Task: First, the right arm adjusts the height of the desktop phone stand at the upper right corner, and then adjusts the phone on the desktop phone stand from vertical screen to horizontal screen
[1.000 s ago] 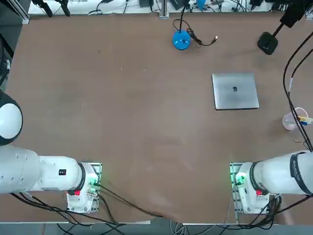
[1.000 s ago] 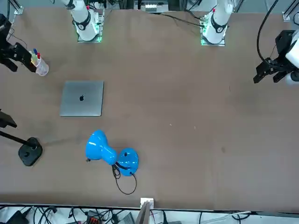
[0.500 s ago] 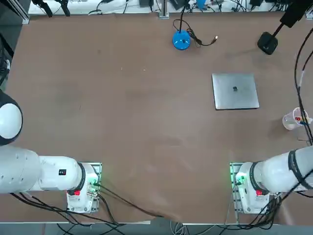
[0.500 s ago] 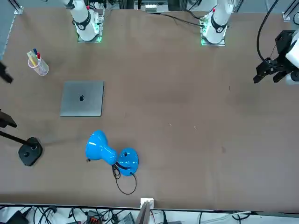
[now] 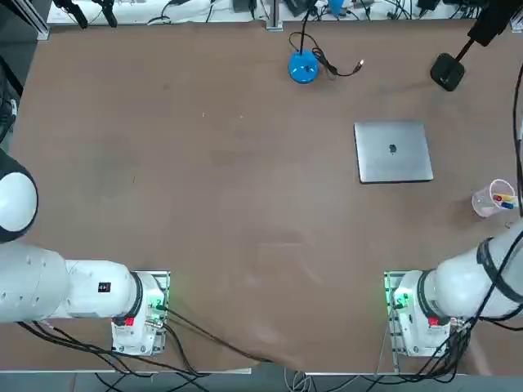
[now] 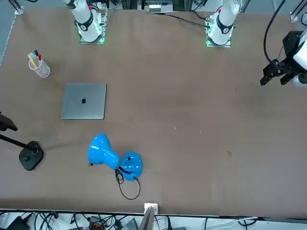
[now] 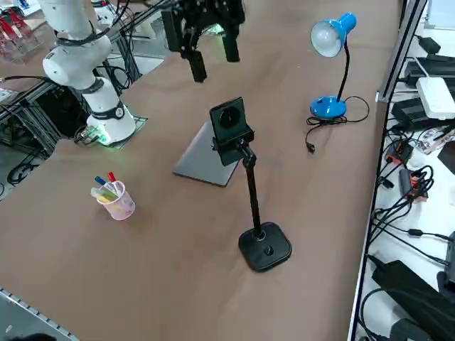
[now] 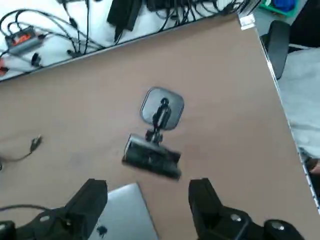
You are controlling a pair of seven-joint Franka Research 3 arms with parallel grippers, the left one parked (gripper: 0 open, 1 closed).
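Your right hand (image 8: 146,200) is wide open, near small black slab phone (image 8: 151,159) atop black pole stand (image 7: 264,249), far right on brown bench (image 7: 142,277). Push too hard, stand may tip.

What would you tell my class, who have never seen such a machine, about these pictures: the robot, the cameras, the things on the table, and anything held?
The machine is a white robot arm, the right one of a pair. One camera looks straight down, one faces the robot, one looks down from its right side, and one rides on its wrist. On the brown table are a closed laptop, a blue desk lamp, a cup of pens and a black stand holding a phone. The right gripper is open above the table, holding nothing.
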